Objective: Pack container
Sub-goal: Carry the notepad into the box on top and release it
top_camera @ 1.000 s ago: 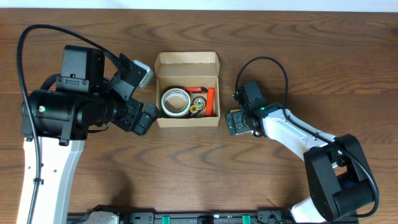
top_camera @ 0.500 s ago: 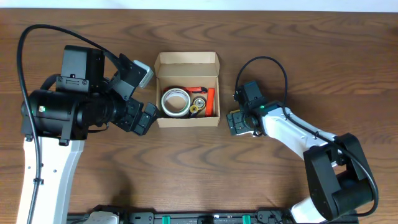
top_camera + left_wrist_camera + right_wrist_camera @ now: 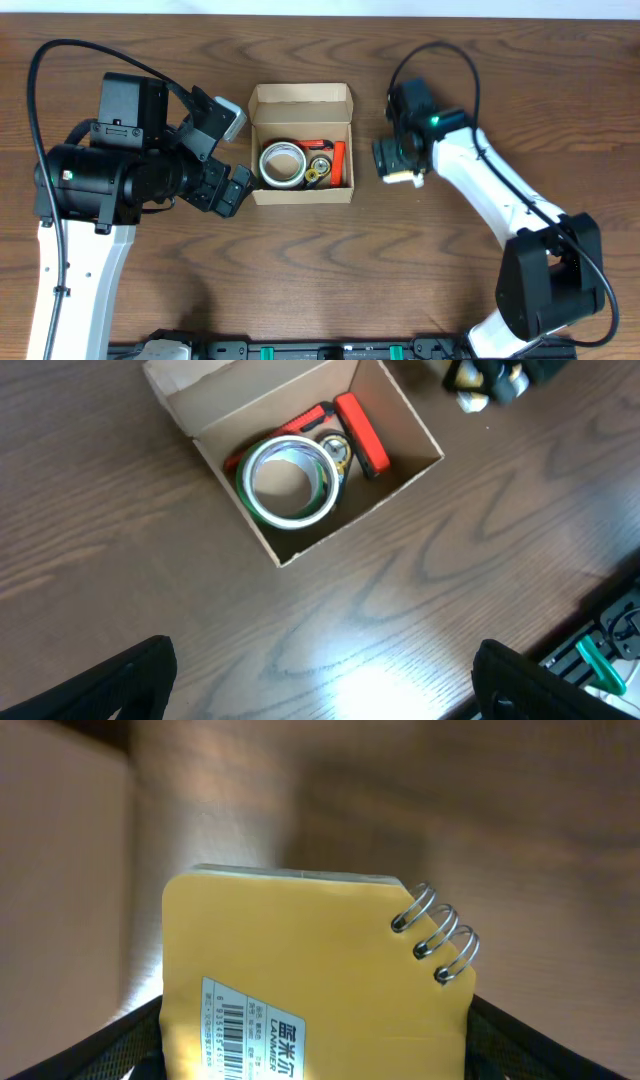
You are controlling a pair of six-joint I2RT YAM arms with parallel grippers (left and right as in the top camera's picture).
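The container (image 3: 300, 96) is a tan cardboard box, open, flap folded back, at mid-table. It also shows in the left wrist view (image 3: 360, 510). Inside lie a tape roll (image 3: 268, 165) (image 3: 290, 518), a red item (image 3: 338, 160) (image 3: 362, 432) and a small yellow-black item. My right gripper (image 3: 398, 165) is just right of the box and shut on a yellow spiral notebook (image 3: 300, 960), which it holds above the table. My left gripper (image 3: 232, 190) is open and empty, just left of the box's near corner, its fingers wide apart (image 3: 320, 690).
The brown wooden table (image 3: 320, 270) extends on all sides of the box. The black rail of the arm mounts (image 3: 320, 350) runs along the near edge. The left arm's large black body (image 3: 110, 180) sits left of the box.
My right gripper has moved away from the near edge and slightly right, carrying the notebook, and now sits beside the box's right wall. The left arm and box have not moved.
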